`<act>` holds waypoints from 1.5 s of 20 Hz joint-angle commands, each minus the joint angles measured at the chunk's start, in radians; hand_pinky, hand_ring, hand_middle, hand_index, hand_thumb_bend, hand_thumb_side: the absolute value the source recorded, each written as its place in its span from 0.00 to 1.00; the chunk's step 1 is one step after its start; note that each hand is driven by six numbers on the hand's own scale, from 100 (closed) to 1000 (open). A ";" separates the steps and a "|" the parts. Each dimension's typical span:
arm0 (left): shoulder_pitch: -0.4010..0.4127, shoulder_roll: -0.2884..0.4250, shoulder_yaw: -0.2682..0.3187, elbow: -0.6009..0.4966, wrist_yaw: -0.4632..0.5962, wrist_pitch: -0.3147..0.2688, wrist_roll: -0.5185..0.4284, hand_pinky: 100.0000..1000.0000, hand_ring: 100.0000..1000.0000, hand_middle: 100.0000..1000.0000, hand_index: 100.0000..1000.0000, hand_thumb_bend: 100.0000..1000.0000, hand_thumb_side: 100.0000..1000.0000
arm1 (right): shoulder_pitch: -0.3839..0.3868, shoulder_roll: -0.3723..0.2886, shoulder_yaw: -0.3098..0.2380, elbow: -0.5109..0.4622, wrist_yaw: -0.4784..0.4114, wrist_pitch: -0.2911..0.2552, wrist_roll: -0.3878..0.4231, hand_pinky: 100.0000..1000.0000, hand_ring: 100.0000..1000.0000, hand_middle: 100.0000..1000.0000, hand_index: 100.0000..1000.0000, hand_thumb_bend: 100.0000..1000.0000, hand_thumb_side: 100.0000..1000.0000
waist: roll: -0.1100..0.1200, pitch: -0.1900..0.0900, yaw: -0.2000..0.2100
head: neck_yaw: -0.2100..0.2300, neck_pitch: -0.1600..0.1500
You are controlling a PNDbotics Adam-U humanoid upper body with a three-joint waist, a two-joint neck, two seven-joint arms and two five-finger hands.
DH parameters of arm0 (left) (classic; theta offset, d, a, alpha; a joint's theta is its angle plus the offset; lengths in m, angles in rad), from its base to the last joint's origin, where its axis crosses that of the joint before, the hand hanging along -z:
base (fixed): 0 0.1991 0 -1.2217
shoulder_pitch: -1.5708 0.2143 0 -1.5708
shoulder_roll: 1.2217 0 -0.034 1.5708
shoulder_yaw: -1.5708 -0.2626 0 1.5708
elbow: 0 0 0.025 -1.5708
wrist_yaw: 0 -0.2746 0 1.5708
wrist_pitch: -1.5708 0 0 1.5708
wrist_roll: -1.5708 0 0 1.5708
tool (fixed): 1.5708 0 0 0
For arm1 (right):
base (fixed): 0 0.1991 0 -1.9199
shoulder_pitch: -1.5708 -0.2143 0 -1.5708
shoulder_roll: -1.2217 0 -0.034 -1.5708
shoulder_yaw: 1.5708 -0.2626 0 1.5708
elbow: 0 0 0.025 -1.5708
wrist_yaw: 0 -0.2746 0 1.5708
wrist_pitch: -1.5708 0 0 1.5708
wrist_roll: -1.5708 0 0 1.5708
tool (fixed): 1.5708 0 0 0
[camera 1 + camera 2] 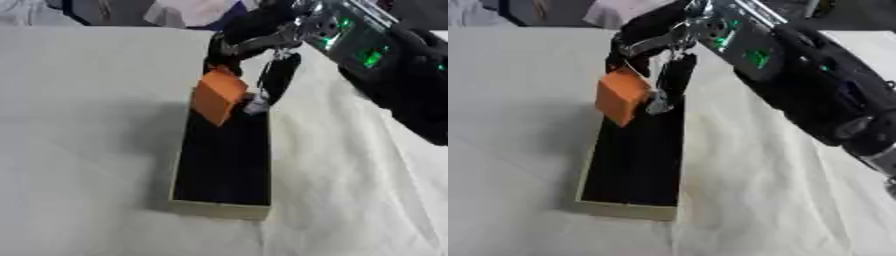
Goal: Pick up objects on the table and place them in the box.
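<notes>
Over box (219,207) far end, right hand (254,40) pinching orange block (218,96)

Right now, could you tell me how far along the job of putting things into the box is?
Done: nothing can be seen inside the long box; its dark interior looks bare. In hand: the right hand holds an orange block, tilted, over the box's far end. Left: lowering and releasing the block into the box. No other loose items show on the white tablecloth. The left hand is out of view.

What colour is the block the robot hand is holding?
Orange. The block shows best in the left eye view, held by the right hand over the box.
</notes>
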 commanded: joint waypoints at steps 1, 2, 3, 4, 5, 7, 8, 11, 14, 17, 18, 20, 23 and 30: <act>-0.005 0.014 0.000 -0.020 0.004 -0.001 -0.005 0.70 0.79 0.74 0.89 0.27 0.97 | -0.018 -0.006 -0.001 0.014 0.027 -0.125 0.104 0.52 0.44 0.42 0.61 0.00 0.32 | 0.003 -0.015 0.002 | 0.001 0.005; -0.005 0.014 0.000 -0.020 0.004 -0.001 -0.006 0.70 0.79 0.74 0.89 0.27 0.97 | -0.016 -0.004 0.004 0.021 0.029 -0.129 0.104 0.52 0.45 0.43 0.61 0.00 0.33 | 0.003 -0.014 0.003 | 0.001 0.005; -0.005 0.013 0.000 -0.020 0.004 -0.001 -0.006 0.70 0.79 0.74 0.89 0.27 0.97 | -0.013 -0.004 0.008 0.028 0.031 -0.133 0.104 0.53 0.45 0.43 0.61 0.00 0.34 | 0.003 -0.014 0.003 | 0.001 0.005; -0.005 0.013 0.000 -0.020 0.004 -0.001 -0.006 0.70 0.79 0.74 0.89 0.27 0.97 | -0.010 -0.003 0.011 0.036 0.031 -0.135 0.104 0.54 0.45 0.43 0.61 0.00 0.36 | 0.003 -0.013 0.004 | 0.001 0.005; -0.005 0.014 0.000 -0.020 0.004 -0.001 -0.006 0.70 0.79 0.74 0.89 0.27 0.97 | -0.005 -0.003 0.015 0.045 0.031 -0.136 0.104 0.55 0.46 0.44 0.62 0.00 0.38 | 0.002 -0.013 0.004 | 0.001 0.005; -0.007 0.014 0.000 -0.020 0.005 -0.001 -0.006 0.70 0.79 0.74 0.89 0.27 0.97 | 0.001 -0.003 0.023 0.064 0.034 -0.140 0.104 0.56 0.48 0.45 0.63 0.00 0.40 | 0.002 -0.012 0.006 | 0.000 0.005; -0.007 0.013 0.000 -0.020 0.005 -0.001 -0.006 0.70 0.79 0.74 0.89 0.27 0.97 | 0.004 -0.001 0.026 0.075 0.037 -0.144 0.104 0.58 0.49 0.46 0.64 0.00 0.42 | 0.002 -0.011 0.007 | 0.000 0.005; -0.008 0.012 0.000 -0.020 0.005 -0.001 -0.006 0.70 0.79 0.74 0.89 0.27 0.97 | 0.008 0.006 0.029 0.103 0.047 -0.156 0.104 0.64 0.58 0.54 0.67 0.00 0.48 | 0.003 -0.010 0.008 | -0.001 0.005; -0.009 0.012 0.000 -0.020 0.005 -0.001 -0.006 0.70 0.79 0.74 0.89 0.27 0.97 | 0.012 0.008 0.030 0.125 0.065 -0.173 0.104 0.75 0.75 0.72 0.76 0.00 0.61 | 0.003 -0.009 0.009 | -0.002 0.005; -0.010 0.011 -0.001 -0.020 0.006 -0.001 -0.007 0.70 0.78 0.74 0.89 0.27 0.97 | 0.017 0.006 0.031 0.152 0.096 -0.193 0.104 0.79 0.82 0.82 0.90 0.00 0.71 | 0.002 -0.008 0.009 | -0.002 0.005; -0.009 0.010 -0.001 -0.020 0.006 -0.001 -0.007 0.70 0.78 0.74 0.89 0.27 0.97 | 0.019 0.006 0.029 0.161 0.108 -0.200 0.104 0.79 0.82 0.82 0.90 0.00 0.71 | 0.002 -0.008 0.009 | -0.002 0.005; -0.009 0.010 -0.001 -0.020 0.006 -0.001 -0.007 0.70 0.78 0.74 0.89 0.27 0.97 | 0.022 0.007 0.022 0.175 0.130 -0.214 0.104 0.80 0.84 0.85 0.93 0.01 0.77 | 0.003 -0.008 0.009 | -0.002 0.005; -0.008 0.011 0.001 -0.020 0.005 -0.001 -0.005 0.70 0.78 0.74 0.89 0.27 0.97 | 0.026 0.006 0.001 0.183 0.155 -0.233 0.104 0.81 0.85 0.86 0.95 0.04 0.86 | 0.003 -0.009 0.009 | -0.001 0.005; -0.006 0.010 0.002 -0.020 0.004 0.000 -0.005 0.70 0.78 0.74 0.89 0.27 0.97 | 0.038 -0.016 -0.043 0.150 0.144 -0.255 0.104 0.82 0.85 0.84 0.95 0.16 0.77 | 0.003 -0.010 0.004 | 0.000 0.005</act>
